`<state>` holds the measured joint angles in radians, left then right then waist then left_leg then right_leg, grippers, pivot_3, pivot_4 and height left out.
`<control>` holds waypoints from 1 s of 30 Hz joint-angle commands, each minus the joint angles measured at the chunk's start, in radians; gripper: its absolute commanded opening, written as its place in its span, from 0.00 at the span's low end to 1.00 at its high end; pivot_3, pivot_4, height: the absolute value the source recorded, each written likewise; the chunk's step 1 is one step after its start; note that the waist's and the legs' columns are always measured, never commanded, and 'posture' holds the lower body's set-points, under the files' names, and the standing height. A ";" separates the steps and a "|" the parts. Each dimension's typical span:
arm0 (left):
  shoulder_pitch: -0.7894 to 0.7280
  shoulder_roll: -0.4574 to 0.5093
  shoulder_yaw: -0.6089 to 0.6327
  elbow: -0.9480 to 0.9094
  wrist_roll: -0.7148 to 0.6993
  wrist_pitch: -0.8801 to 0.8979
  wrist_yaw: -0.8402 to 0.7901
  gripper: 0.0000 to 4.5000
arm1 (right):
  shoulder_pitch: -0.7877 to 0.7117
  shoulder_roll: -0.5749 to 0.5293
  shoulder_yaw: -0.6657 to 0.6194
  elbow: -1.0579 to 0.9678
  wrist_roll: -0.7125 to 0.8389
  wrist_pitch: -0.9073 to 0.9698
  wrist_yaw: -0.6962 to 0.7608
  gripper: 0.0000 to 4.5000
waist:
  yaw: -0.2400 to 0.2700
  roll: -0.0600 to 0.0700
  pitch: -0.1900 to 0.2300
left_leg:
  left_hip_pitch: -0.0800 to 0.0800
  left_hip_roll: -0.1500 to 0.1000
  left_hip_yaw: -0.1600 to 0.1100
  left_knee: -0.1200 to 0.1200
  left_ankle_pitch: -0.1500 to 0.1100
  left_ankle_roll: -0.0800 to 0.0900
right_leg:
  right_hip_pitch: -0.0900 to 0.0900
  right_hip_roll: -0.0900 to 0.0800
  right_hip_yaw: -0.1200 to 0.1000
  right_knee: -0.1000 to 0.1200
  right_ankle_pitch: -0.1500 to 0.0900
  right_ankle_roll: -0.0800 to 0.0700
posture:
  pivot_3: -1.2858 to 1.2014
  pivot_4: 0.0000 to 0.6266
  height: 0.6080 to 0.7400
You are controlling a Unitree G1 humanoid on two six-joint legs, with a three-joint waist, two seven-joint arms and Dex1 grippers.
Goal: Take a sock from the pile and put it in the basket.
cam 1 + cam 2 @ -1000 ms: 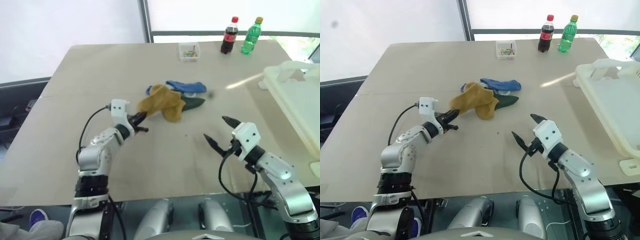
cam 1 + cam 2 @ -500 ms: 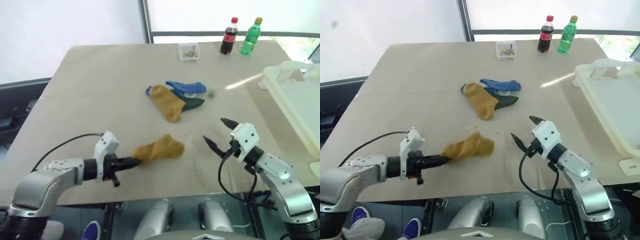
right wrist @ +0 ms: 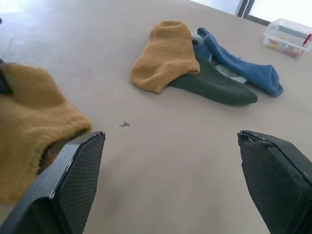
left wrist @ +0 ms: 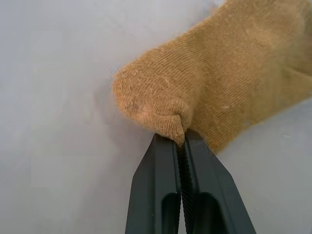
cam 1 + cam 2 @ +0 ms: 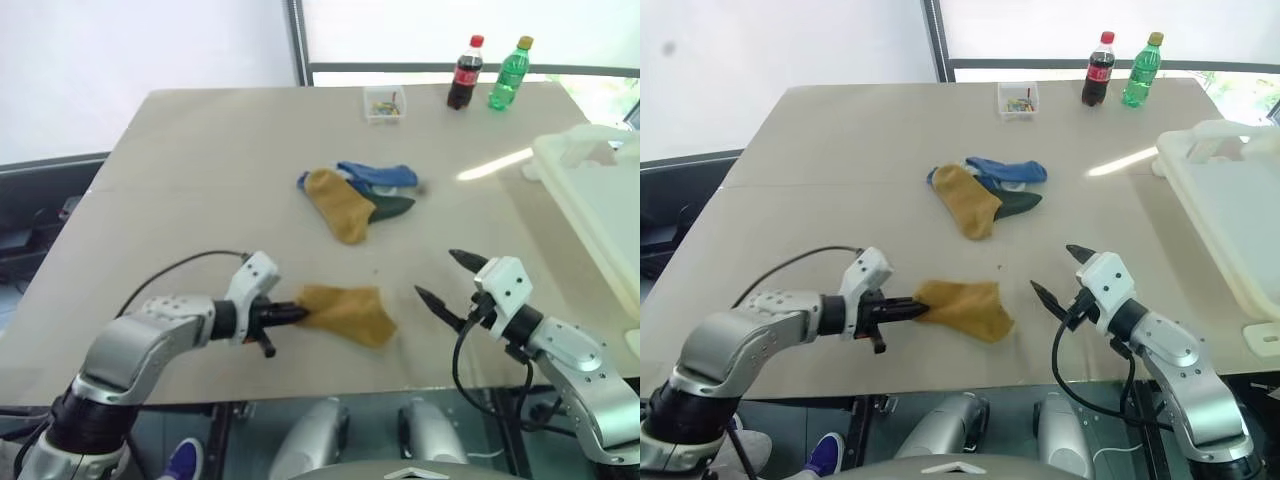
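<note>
Near the frame's lower centre, left hand [image 5: 292, 314] pinched only the mustard sock's [image 5: 348, 312] edge, right hand [image 5: 452, 282] spread empty, basket [image 5: 590, 205] far right; thin grip risked slipping mid-transfer.

Socks — four: two mustard [image 5: 345, 312], one blue [image 5: 380, 175], one dark green [image 5: 392, 207]; bottles [image 5: 465, 73] — two.

Mustard-yellow sock [image 5: 962, 307] with a fine ribbed knit. The pile [image 5: 988, 193] shows 1 mustard-yellow, 1 bright blue and 1 dark green sock. Beige worktop [image 5: 840, 150]. Cream-white basket [image 5: 1230, 215]. Red-capped dark cola bottle [image 5: 1097, 69] beside a yellow-capped green bottle [image 5: 1142, 69]. Clear box [image 5: 1018, 100] of multicoloured bits.
</note>
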<state>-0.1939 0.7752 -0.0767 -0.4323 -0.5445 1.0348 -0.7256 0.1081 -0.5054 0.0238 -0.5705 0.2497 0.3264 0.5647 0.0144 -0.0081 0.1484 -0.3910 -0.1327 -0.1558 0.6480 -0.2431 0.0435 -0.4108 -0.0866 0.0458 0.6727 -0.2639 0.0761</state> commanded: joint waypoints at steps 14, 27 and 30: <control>0.197 -0.057 0.233 0.011 -0.037 -0.295 -0.104 0.56 | 0.036 -0.041 -0.013 -0.106 0.153 0.064 0.096 1.00 | -0.004 0.000 0.000 | -0.001 0.000 0.000 -0.001 0.000 -0.001 | -0.001 0.000 0.000 -0.001 0.000 0.000 | 0.52 0.24 1.00; 0.122 -0.179 0.080 0.180 0.161 -0.529 -0.034 0.56 | -0.066 -0.075 0.155 0.028 -0.019 0.011 0.117 1.00 | 0.001 -0.001 0.000 | -0.004 0.001 -0.002 -0.001 0.000 -0.001 | 0.000 0.000 -0.003 -0.008 0.000 0.000 | 0.52 0.24 1.00; 0.117 -0.223 0.040 0.185 0.204 -0.535 0.015 0.56 | -0.084 -0.067 0.208 0.097 -0.077 -0.010 0.114 1.00 | 0.000 -0.001 0.000 | -0.004 0.001 -0.003 -0.001 0.001 -0.001 | 0.000 0.000 -0.003 -0.008 0.000 0.000 | 0.52 0.24 1.00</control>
<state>-0.0775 0.5554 -0.0182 -0.2436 -0.3667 0.5110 -0.7347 0.0325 -0.5753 0.2113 -0.4804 0.2020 0.3447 0.6802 0.0145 -0.0095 0.1485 -0.3953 -0.1321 -0.1588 0.6469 -0.2426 0.0426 -0.4112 -0.0864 0.0425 0.6647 -0.2636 0.0759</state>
